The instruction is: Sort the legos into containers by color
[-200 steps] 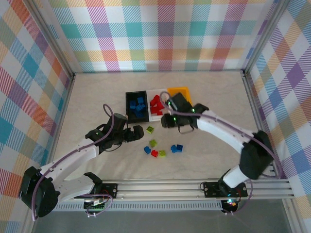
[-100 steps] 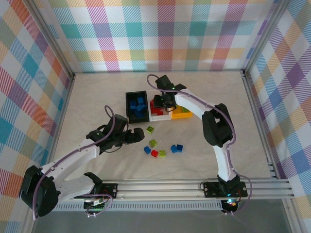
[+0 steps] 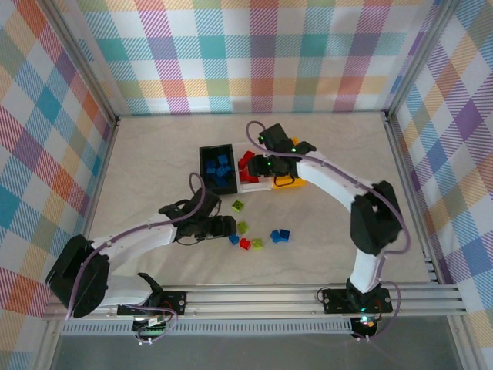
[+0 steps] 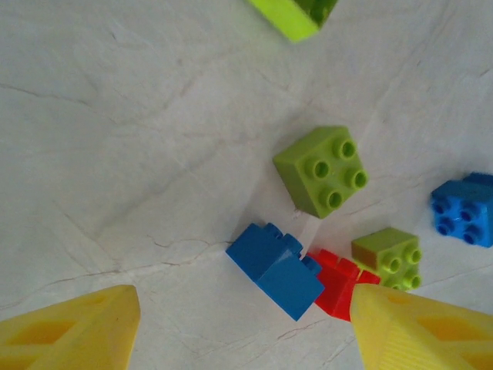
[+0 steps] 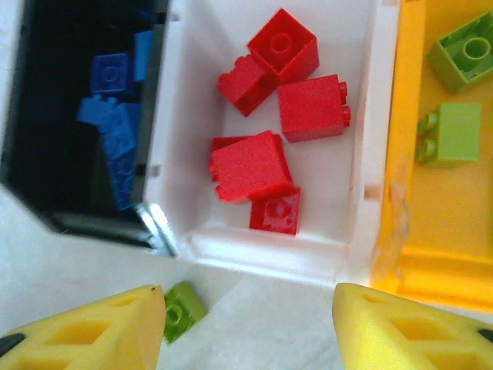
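The left gripper [image 4: 245, 301] hangs with its fingers spread wide over a blue brick [image 4: 273, 270] lying on the table [image 4: 115, 154]. A red brick [image 4: 337, 284] touches it at four o'clock, and lime bricks [image 4: 321, 171] crowd in at one and three o'clock. The right gripper [image 5: 248, 297], likewise spread and empty, hovers at the near rim of the white bin [image 5: 262, 253], which holds red legos [image 5: 246, 166]. The black bin [image 5: 85, 220] with blue legos [image 5: 112, 116] sits at nine o'clock, and the orange-yellow bin [image 5: 408, 193] with lime legos [image 5: 451, 131] at three.

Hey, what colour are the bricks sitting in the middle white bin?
Red. The bricks in the white bin show best in the right wrist view.
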### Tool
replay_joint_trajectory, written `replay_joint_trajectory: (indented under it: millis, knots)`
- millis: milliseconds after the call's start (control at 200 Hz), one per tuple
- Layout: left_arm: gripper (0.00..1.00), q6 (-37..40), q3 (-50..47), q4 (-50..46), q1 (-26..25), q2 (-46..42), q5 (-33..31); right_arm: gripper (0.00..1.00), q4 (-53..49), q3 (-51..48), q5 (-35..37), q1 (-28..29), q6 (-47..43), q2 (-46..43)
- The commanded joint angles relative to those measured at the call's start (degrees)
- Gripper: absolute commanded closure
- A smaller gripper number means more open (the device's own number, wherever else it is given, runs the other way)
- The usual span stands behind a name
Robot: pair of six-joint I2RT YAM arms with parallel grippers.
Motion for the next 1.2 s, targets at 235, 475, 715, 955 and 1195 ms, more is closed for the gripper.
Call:
replay_joint_trajectory:
  millis: [235,475,715,955,1195]
  knots:
    - [0.3,1.63,4.5,0.48,-5.87,8.25,-3.44,0.4,5.85,-13.66,-1.88,0.64,2.27,-10.78]
    - [0.4,2.71,5.18,-0.28,-6.86,12.39,-5.35,0.4,6.6,-16.64,-1.39,0.62,2.35,-13.47]
    - [0.58,2.37,5.27,-1.02,-6.91,12.21,-6.79,0.4,6.59,-17.28,-0.86,0.62,2.35,-14.04]
    - [0.67,1.71,5.18,-2.05,-6.87,9.87,-7.85,0.4,6.75,-17.36,-0.79,0.57,2.44,-14.04]
    - [0.72,1.94,6.65,-7.15,-4.94,2.84,-10.98,0.4,6.44,-17.7,-0.39,0.51,2.51,-15.19]
